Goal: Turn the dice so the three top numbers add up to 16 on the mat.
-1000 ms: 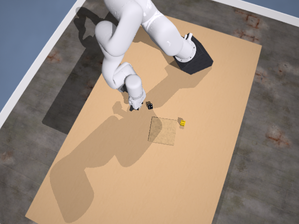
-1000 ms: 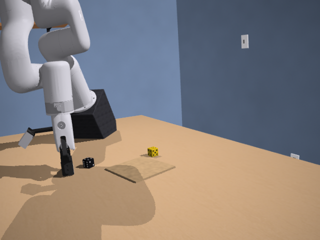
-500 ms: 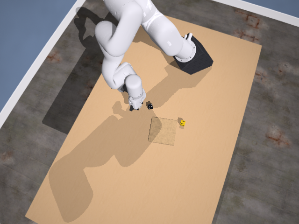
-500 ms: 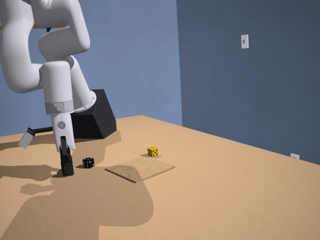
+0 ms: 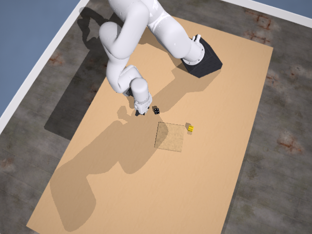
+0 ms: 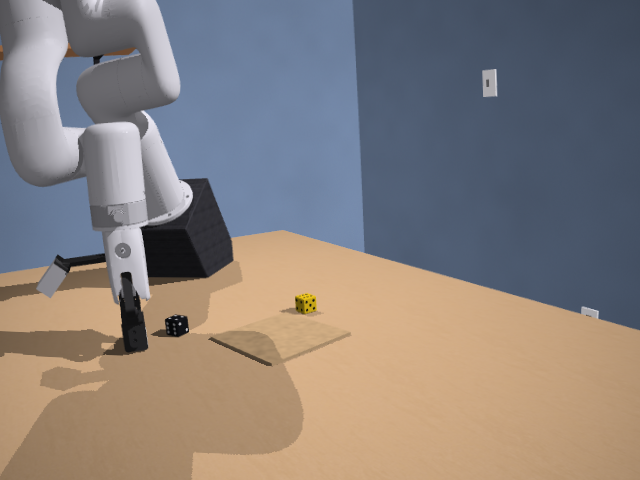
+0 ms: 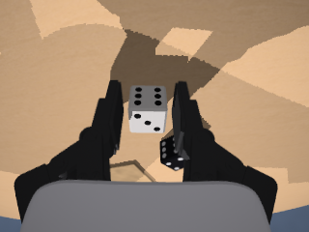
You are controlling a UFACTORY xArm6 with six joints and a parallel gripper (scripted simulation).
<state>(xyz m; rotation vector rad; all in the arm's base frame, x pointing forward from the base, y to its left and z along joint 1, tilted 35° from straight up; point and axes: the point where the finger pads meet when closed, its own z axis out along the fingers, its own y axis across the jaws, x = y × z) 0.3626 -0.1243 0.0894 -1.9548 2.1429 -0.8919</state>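
table tan wood, carries everything. arm white, bent over, wrist pointing straight down. mat flat square, off to the claw's side past the black die, nothing on it. claw down at table level, fingers partly open, standing either side of the white die; three on top. black die just beside claw, off mat. yellow die just past mat's far edge, well apart from claw.

White die hidden behind the gripper in exterior and top views; yellow die's top pips too small to count.
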